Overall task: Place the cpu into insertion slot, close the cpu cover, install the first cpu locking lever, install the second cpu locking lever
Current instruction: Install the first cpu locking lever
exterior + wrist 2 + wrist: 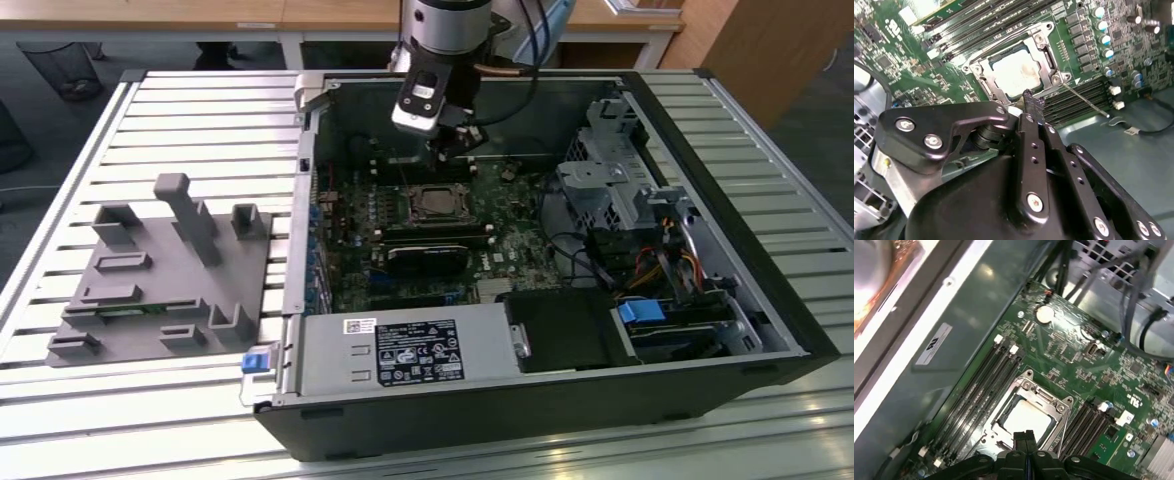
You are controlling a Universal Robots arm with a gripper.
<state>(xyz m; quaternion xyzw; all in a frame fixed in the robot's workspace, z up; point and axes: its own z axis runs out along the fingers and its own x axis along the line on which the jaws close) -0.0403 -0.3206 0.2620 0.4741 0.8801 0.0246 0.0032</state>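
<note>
The cpu (1015,72) (1026,419) lies flat in the insertion slot (433,203) on the green board, its dull silver top showing. The cpu cover (1046,56) (1030,386), a silvery frame, lies down around it. One thin locking lever (1085,99) stretches from the socket's corner out over the dark memory slots. My gripper (1033,101) (1024,436) (453,155) hangs just above the socket's edge, its black fingers pressed together with nothing between them.
The board sits inside an open black computer case (747,300). A label-bearing power supply box (400,352) fills its near side, and a drive cage with cables (627,195) stands at the exterior view's right. A grey fixture (160,270) rests on the slatted table at the left.
</note>
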